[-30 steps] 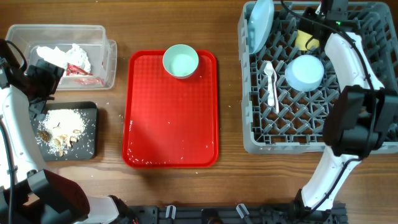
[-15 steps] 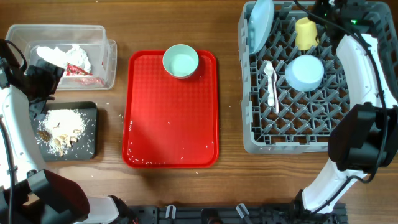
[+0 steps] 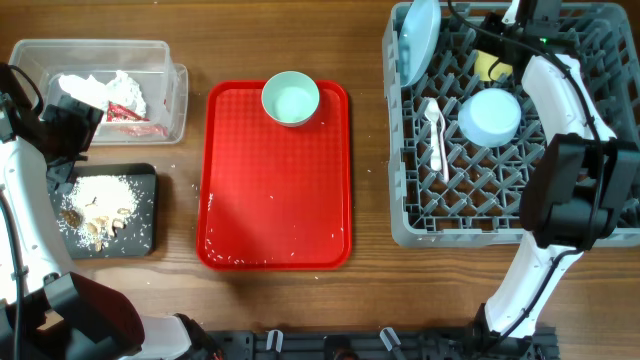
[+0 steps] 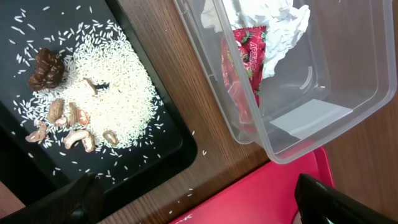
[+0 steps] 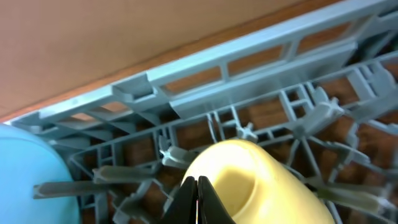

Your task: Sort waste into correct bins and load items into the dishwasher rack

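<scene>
Your right pincer (image 5: 196,190) is pressed shut, tips against the yellow cup (image 5: 267,180) in the grey rack (image 3: 396,150), upper right of the overhead frame. Your left pincer (image 4: 208,199) gapes wide over the bench (image 4: 186,112).

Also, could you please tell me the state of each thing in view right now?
Plate: on edge in the rack.
Blue bowl: in the rack.
Cup: tilted in the rack.
Spoon: lying in the rack.
Green bowl: upright, empty, on the red tray.
Tub: holds napkins and wrapper.
Black tray: holds rice and scraps.
Left gripper: open.
Right gripper: shut, at the cup.
</scene>
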